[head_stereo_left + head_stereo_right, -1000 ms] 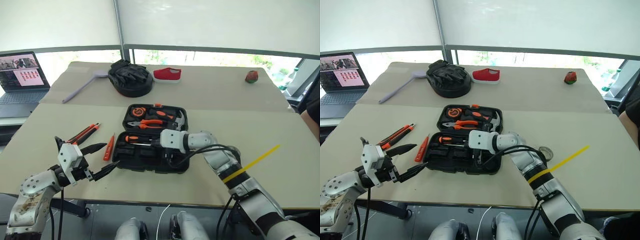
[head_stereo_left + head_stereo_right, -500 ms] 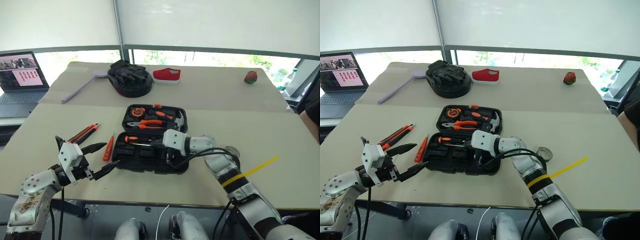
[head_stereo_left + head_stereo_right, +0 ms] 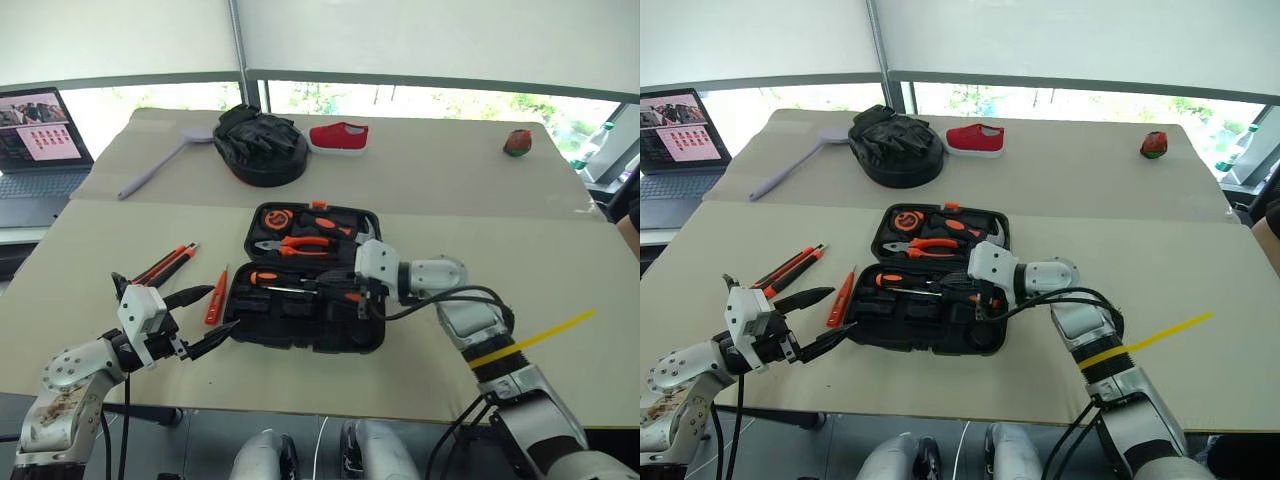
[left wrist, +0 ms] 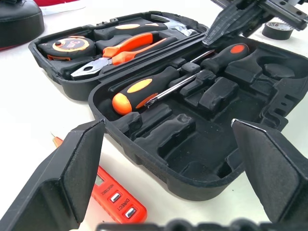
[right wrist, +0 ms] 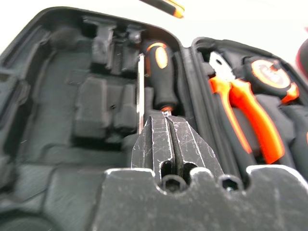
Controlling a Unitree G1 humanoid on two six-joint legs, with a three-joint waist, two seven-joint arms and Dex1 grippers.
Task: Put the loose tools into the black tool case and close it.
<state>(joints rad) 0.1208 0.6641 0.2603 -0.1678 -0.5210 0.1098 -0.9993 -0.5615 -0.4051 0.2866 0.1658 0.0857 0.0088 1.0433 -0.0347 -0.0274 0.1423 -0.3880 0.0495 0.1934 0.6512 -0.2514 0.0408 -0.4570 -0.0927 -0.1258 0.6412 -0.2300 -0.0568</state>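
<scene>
A: From the head view? The black tool case (image 3: 305,290) lies open mid-table; the left gripper (image 3: 195,320) gapes near the front edge.

B: Right wrist view: the right gripper (image 5: 169,144) is pinched together, empty, hiding 1 screwdriver's (image 5: 159,74) tip.

Loose tools (image 3: 180,270) lie left of the open case (image 3: 305,320).

Both arms are silver-grey metal with rounded joint housings. Each ends in a white block carrying a hand of two black fingers: left hand (image 3: 195,318), right hand (image 5: 172,144). Black cables loop along the right forearm, which wears a yellow band; bolt holes show behind its scratched fingers.
</scene>
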